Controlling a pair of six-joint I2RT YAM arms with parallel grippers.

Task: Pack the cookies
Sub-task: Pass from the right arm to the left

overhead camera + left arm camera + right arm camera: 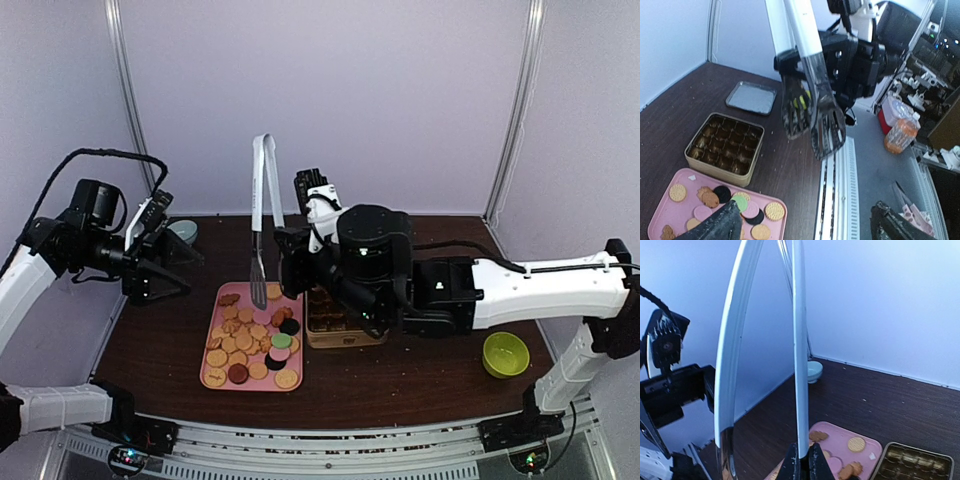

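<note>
On the dark brown wooden counter [400, 385], small tan, dark, pink and green cookies [250, 345] lie in a pink rectangular tray [258, 387]. The left fingers [720, 224] stand spread wide, raised left of the tray, well apart from the cookies. The right fingers [816, 467] clamp white-handled metal tongs [265, 190], tips hanging above the tray's far cookies.

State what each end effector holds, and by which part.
Right end effector: the tongs, by one arm just above its head. Left end effector: open, holding nothing.

Tin [345, 340] half behind right arm [520, 290]
</note>
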